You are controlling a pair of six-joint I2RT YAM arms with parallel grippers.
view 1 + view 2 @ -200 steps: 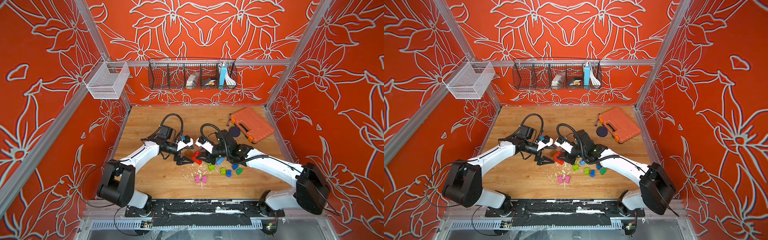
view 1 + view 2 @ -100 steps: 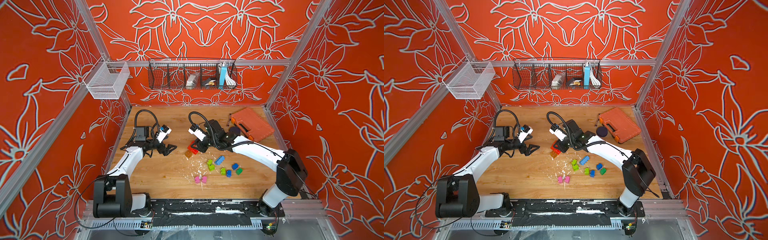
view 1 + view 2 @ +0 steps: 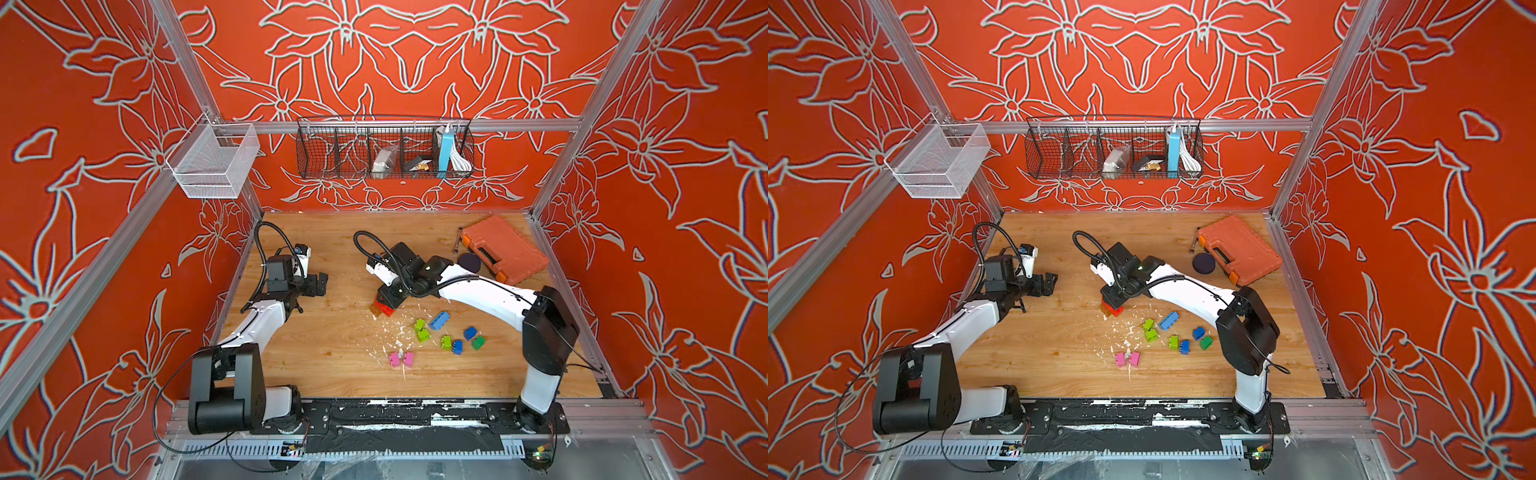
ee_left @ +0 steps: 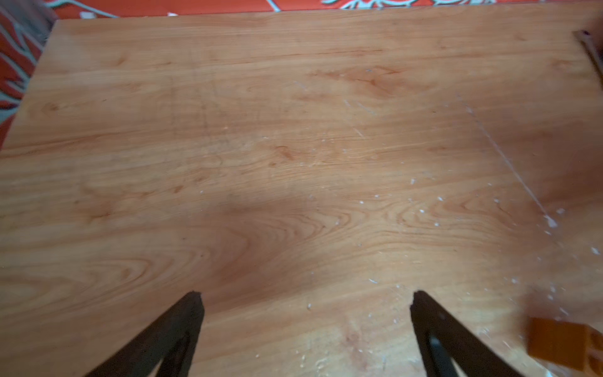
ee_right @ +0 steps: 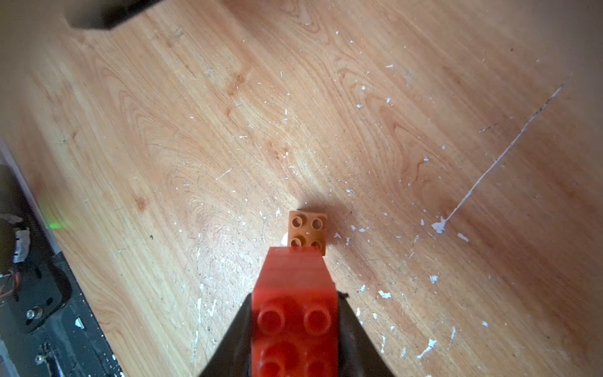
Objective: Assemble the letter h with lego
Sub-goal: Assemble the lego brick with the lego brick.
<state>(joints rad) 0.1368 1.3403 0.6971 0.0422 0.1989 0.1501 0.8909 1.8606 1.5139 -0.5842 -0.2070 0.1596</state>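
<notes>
Wooden tabletop (image 3: 332, 374) fills most of what I see, with the orange tool case (image 3: 503, 249) in a far corner, out of play. My left arm (image 3: 257, 320) hangs over bare wood near the side wall, and the left jaws are spread wide with nothing between them. My right arm (image 3: 478, 293) reaches to mid-tabletop, and the right jaws are clamped on a red lego piece (image 5: 295, 287), held upright with its studs toward the wrist camera. The loose lego lies nearer the front rail: a long blue brick (image 3: 439, 321), lime green bricks (image 3: 420, 330), a dark green brick (image 3: 478, 343) and two pink bricks (image 3: 401, 359), all well apart from the grip. Smallest, a brown brick (image 5: 307, 230) sits studs-up right at the red piece's lower end; I cannot tell whether they touch. I judge this the joining step for one upright of the h. Next I must square red over the brown studs and press straight down.
</notes>
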